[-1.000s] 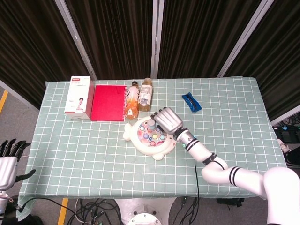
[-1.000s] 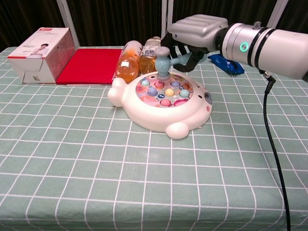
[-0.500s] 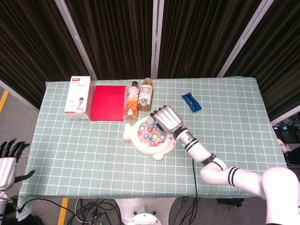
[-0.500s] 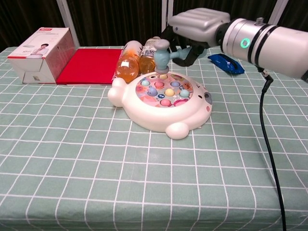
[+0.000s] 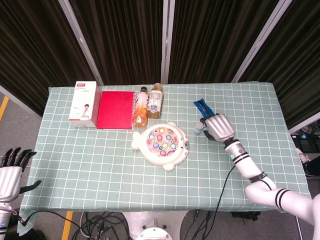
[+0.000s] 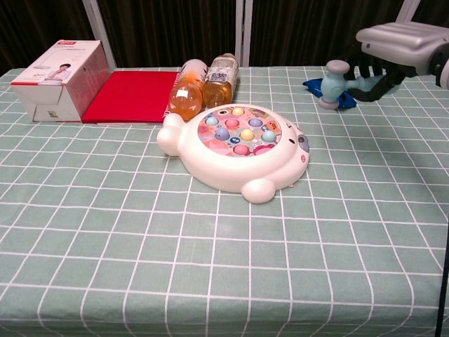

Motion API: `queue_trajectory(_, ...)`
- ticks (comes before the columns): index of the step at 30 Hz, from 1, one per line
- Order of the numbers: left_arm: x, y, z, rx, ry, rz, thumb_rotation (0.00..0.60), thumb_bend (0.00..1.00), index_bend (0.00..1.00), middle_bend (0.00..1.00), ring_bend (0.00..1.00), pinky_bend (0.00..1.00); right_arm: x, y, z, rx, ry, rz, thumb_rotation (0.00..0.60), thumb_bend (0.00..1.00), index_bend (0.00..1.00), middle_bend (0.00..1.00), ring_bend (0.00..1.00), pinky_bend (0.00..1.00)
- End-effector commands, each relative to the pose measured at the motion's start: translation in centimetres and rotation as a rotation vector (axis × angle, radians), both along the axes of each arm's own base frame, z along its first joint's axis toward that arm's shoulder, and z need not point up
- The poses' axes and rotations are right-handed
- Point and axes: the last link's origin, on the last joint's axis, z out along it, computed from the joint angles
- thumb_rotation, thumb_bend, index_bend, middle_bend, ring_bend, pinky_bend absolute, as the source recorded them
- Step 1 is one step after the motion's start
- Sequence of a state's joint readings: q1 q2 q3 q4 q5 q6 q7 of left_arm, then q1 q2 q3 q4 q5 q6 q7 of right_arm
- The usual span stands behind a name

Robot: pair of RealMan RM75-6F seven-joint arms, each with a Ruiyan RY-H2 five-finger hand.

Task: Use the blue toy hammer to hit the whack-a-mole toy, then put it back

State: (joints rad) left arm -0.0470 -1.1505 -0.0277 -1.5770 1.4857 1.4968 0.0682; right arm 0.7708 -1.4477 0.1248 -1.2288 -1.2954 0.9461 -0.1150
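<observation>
Right hand [image 6: 403, 43] grips blue toy hammer [image 6: 335, 82], fingers [image 6: 372, 77] curled around handle; head hangs low over desk [image 6: 210, 253], right of whack-a-mole toy [image 6: 235, 151], just beside blue packet [image 5: 204, 108]. Left hand [image 5: 10, 172] off desk's left edge, fingers spread, holding nothing.

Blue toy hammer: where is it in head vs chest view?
Head view: blue toy hammer right of centre, held by the right hand, right of the whack-a-mole toy.
Chest view: upper right, in the same hand.
Shared landmark: blue packet just behind the hammer.
</observation>
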Motion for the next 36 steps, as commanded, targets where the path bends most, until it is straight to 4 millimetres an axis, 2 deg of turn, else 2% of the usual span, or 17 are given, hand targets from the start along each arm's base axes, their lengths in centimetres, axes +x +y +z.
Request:
queue_trajectory(1,0.2,0.0,-0.1,-0.004,0.001,-0.004,0.600,0.00,0.20,0.15,0.05,0.02,-3.1,0.7,-1.6,0.029,-0.018,-0.057,0.600,0.60,0.74,0.64,0.59,0.68)
queue_trajectory(7,0.3,0.0,0.1,-0.001,0.002,-0.007,0.600,0.00,0.20,0.15,0.05,0.02,-4.6,0.6,-3.4,0.041,-0.037,-0.079,0.600,0.54,0.71,0.61,0.55,0.65)
queue_trajectory(14,0.3,-0.2,0.0,-0.006,-0.003,-0.007,0.600,0.00,0.20,0.15,0.05,0.02,-4.6,0.8,-4.8,0.070,-0.073,-0.084,0.600,0.44,0.64,0.55,0.48,0.53)
queue_trajectory(19,0.1,-0.2,0.0,-0.006,-0.002,-0.004,0.600,0.00,0.20,0.15,0.05,0.02,-4.4,1.0,-5.3,0.089,-0.076,-0.088,0.600,0.35,0.56,0.49,0.42,0.49)
queue_trajectory(28,-0.1,-0.2,0.0,-0.006,-0.005,0.001,0.600,0.00,0.20,0.15,0.05,0.02,-4.2,1.7,-5.2,0.108,-0.087,-0.092,0.600,0.26,0.37,0.36,0.29,0.39)
queue_trajectory(36,0.0,0.0,-0.1,-0.009,-0.002,-0.005,0.600,0.00,0.20,0.15,0.05,0.02,-4.0,2.1,-4.8,0.107,-0.096,-0.098,0.600,0.24,0.33,0.33,0.25,0.36)
